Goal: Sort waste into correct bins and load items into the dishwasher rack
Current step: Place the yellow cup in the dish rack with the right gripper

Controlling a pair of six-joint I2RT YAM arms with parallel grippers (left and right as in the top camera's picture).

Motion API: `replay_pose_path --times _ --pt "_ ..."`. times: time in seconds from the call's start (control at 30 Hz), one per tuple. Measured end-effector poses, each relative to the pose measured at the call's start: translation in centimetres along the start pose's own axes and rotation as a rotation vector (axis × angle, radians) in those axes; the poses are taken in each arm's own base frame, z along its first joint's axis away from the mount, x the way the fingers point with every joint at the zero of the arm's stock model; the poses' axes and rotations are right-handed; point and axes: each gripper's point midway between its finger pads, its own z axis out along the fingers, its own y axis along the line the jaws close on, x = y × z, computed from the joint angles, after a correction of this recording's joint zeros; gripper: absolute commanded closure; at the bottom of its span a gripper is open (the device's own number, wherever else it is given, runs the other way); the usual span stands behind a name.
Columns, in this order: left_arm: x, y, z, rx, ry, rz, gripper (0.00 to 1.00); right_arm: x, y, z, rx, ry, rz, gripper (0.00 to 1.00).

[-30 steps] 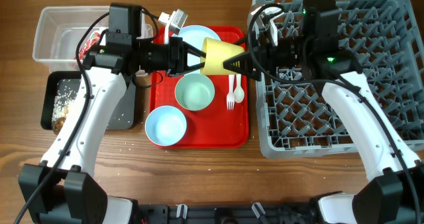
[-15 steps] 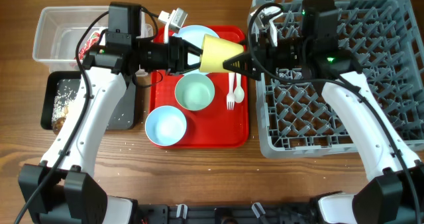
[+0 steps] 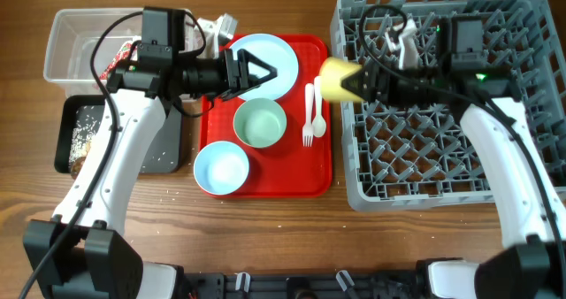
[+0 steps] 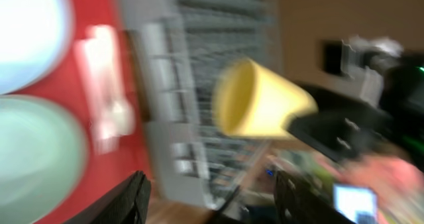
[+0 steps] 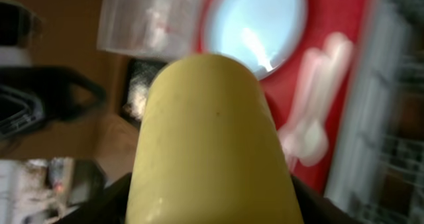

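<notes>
My right gripper (image 3: pixel 355 80) is shut on the small yellow cup (image 3: pixel 336 78), which hangs on its side over the left edge of the grey dishwasher rack (image 3: pixel 522 87). In the right wrist view the cup (image 5: pixel 212 144) fills the space between the fingers. My left gripper (image 3: pixel 258 72) is open and empty above the pale blue plate (image 3: pixel 281 53); in its wrist view the cup (image 4: pixel 258 108) is clear of the fingers (image 4: pixel 132 197). The green bowl (image 3: pixel 260 123), light blue bowl (image 3: pixel 221 168) and white fork and spoon (image 3: pixel 311 118) are on the red tray (image 3: pixel 301 182).
A clear tub (image 3: pixel 75 47) stands at the back left with something red (image 3: pixel 115 65) inside. In front of it, the black tray (image 3: pixel 64 140) holds crumbs. The wooden table near the red tray's front left corner is bare.
The left gripper has opened and let go of the yellow cup. The right gripper has carried the cup from over the red tray rightward to the rack's left edge.
</notes>
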Motion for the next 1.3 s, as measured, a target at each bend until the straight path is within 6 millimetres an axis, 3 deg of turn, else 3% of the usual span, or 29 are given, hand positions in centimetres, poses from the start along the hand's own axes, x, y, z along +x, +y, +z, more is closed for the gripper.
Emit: replay_pose_path --times 0.17,0.3,0.5,0.73,0.9,1.13,1.2,1.3 --pt "-0.5 5.9 -1.0 -0.331 -0.081 -0.067 0.38 4.6 -3.0 -4.3 0.354 0.113 0.133 0.48" --pt "-1.1 8.7 -2.3 -0.504 -0.136 -0.076 0.38 8.5 -4.8 -6.7 0.550 0.234 0.227 0.48" --pt "-1.6 9.8 -3.0 -0.576 -0.170 -0.070 0.38 10.8 -5.4 -7.0 0.682 0.309 0.240 0.47" --pt "-1.7 9.9 -3.2 -0.589 -0.176 -0.069 0.38 14.2 -7.8 -6.1 0.767 0.415 0.298 0.45" --pt "-1.7 10.0 -3.2 -0.593 -0.177 -0.069 0.33 14.9 -9.7 -4.5 0.776 0.426 0.310 0.26" --pt "-1.7 10.0 -3.3 -0.595 -0.179 -0.069 0.31 13.7 -10.3 -3.4 0.767 0.383 0.292 0.25" --pt "-1.7 10.0 -3.3 -0.596 -0.178 -0.069 0.31 12.8 -10.0 -3.4 0.758 0.360 0.282 0.25" --pt "-1.7 10.0 -3.3 -0.596 -0.179 -0.067 0.28 9.0 -8.1 -3.8 0.720 0.253 0.232 0.25"
